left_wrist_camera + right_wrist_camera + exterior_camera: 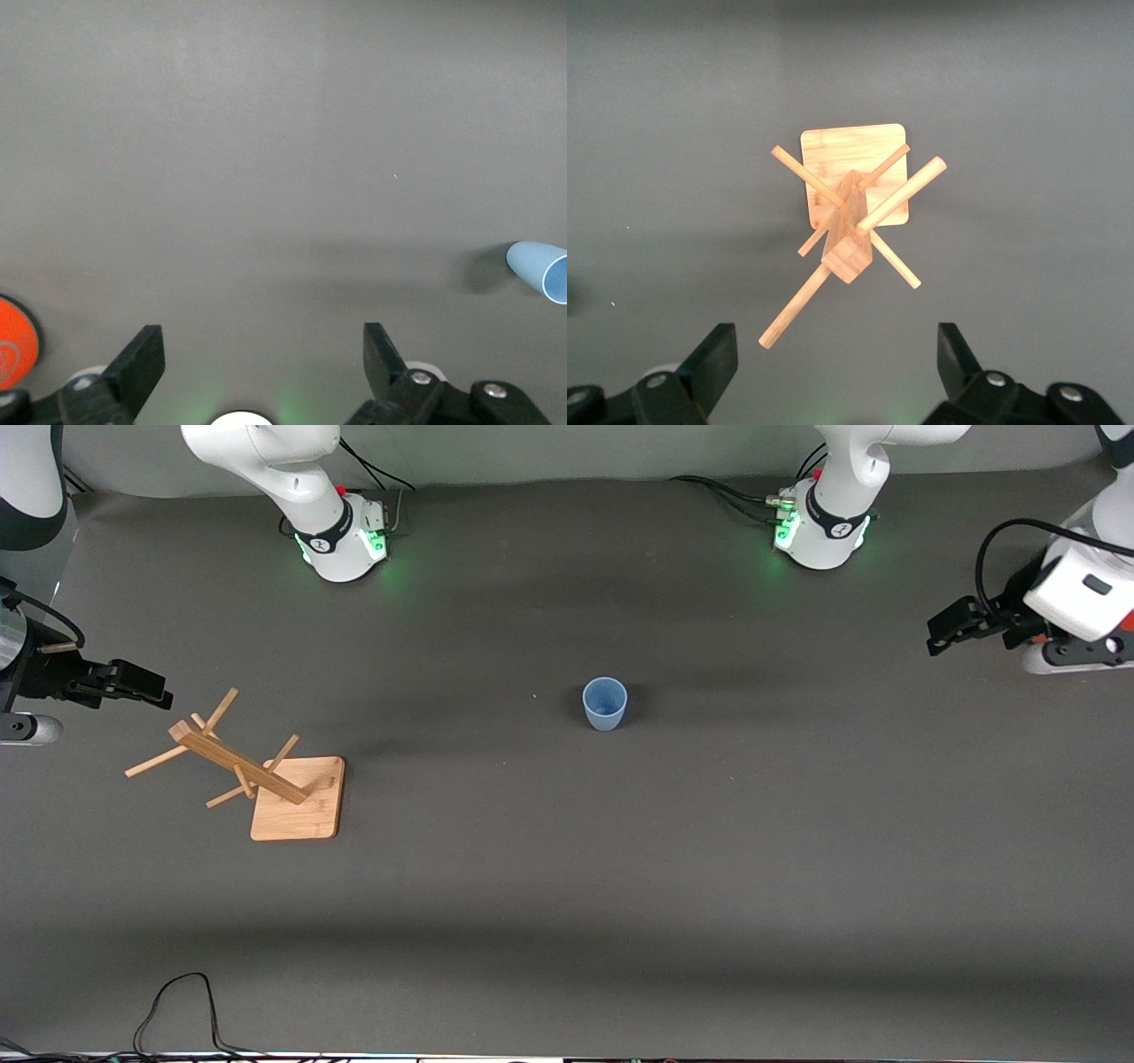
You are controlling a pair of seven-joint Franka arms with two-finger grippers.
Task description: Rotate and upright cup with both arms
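Observation:
The cup (605,703) is a small light-blue tumbler standing upright, mouth up, near the middle of the table; it also shows at the edge of the left wrist view, where the cup (539,270) is partly cut off. My left gripper (939,631) hangs open and empty over the left arm's end of the table, well away from the cup. In its own view the left gripper (264,345) has only bare mat between its fingers. My right gripper (151,686) hangs open and empty beside a wooden peg rack (239,762). The right gripper (837,345) looks down on that rack (850,221).
The peg rack stands on a square wooden base (306,815) toward the right arm's end of the table. A black cable (177,1001) loops at the table edge nearest the front camera. An orange disc (13,341) shows at the edge of the left wrist view.

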